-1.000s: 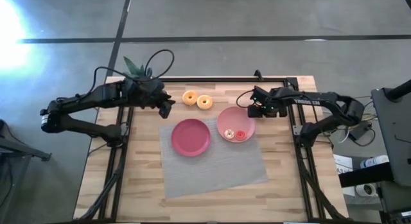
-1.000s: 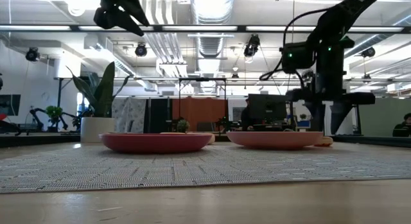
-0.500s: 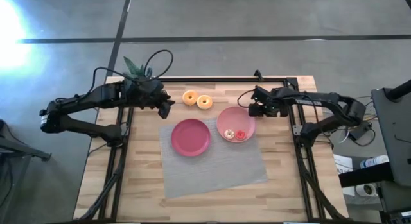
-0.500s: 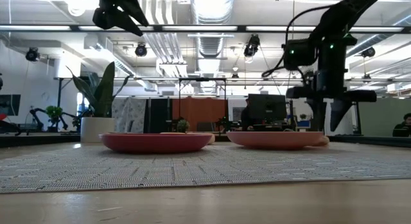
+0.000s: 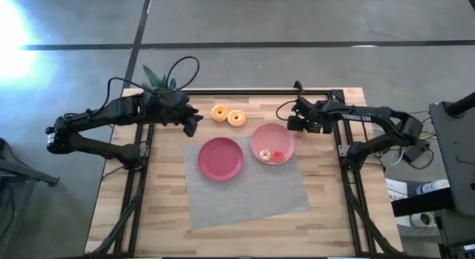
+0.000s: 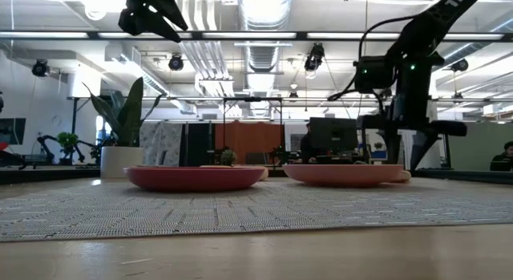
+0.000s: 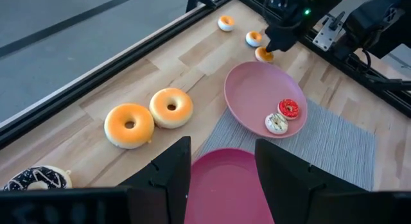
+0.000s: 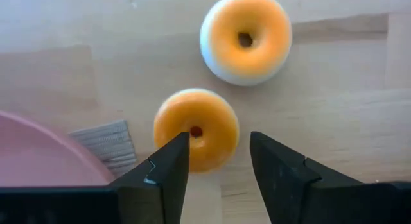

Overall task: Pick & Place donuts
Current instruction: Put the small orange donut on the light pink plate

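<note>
Donuts are scattered: two tiny ones already sit in the pink plate (image 5: 261, 137), a red one (image 7: 289, 108) and a whitish sprinkled one (image 7: 276, 123), so that plate is probably the drop spot. Three more tiny ones lie on bare wood beyond the plate's far rim. The tiny orange donut (image 8: 196, 129) sits just off the corner of the grey woven mat (image 5: 249, 188), and the right gripper (image 8: 213, 161) is directly over it, fingers parted and straddling it, nothing held. Centred like this, it looks set up for a straight-down pinch across the ring. An orange-topped donut with a white base (image 8: 246, 36) lies just beside it, close enough that a finger could nudge it on descent. A third tiny donut (image 7: 225, 22) lies farther back near the black frame rail (image 5: 252, 92).

Two larger glossy orange-tan donuts (image 5: 227, 115) rest side by side on the wood behind the magenta plate (image 5: 220, 157), which is empty. A dark brown donut with white specks (image 7: 35, 178) shows at the edge of the left wrist view.

Left gripper (image 7: 221, 166) hovers high near the back-left of the table, fingers open and empty, waiting clear of the right arm.

Donuts look like smooth hard plastic, rounded, small holes; may slip. Plates are shallow, matte. Mat is textured weave, table is pale plank wood.
</note>
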